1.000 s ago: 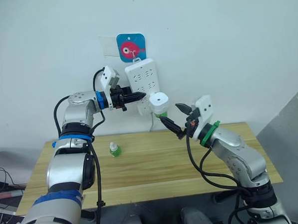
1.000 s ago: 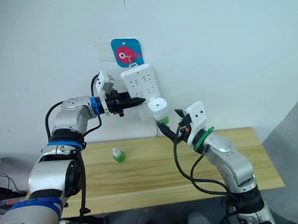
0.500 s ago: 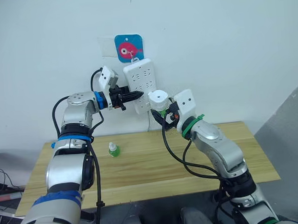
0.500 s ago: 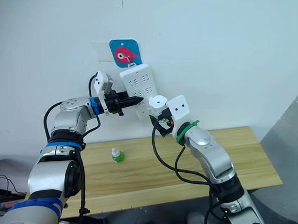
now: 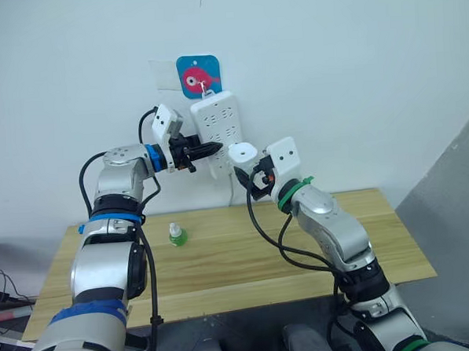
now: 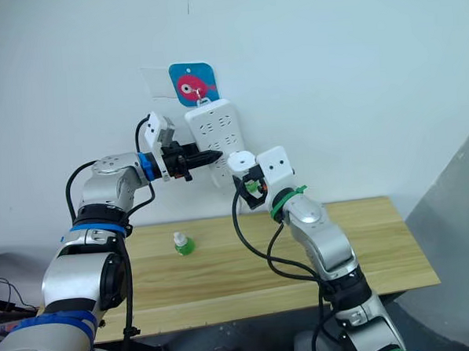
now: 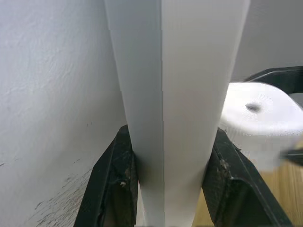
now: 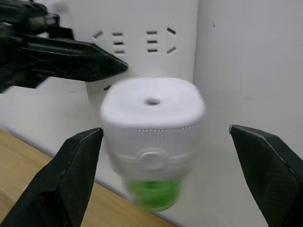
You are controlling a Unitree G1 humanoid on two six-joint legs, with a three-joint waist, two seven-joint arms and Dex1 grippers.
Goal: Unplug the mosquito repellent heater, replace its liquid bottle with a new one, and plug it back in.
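The heater [image 8: 151,120], light, smooth, rigid plastic, is plugged into the wall strip [image 5: 215,133] that the left gripper's [image 5: 209,149] jaws clamp; the right gripper's [image 8: 165,151] jaws gape around its ribbed sides, the best hold.

I am working in what is looking like a plain test room or lab. I am facing a bare white wall [image 5: 355,67] carrying a white power strip [image 5: 215,129] that is hanging from a fish-picture hook plate [image 5: 198,74]. A simple wooden table [image 5: 223,262] is standing against the wall, and loose cables [image 5: 0,286] are lying beyond the table's left edge.
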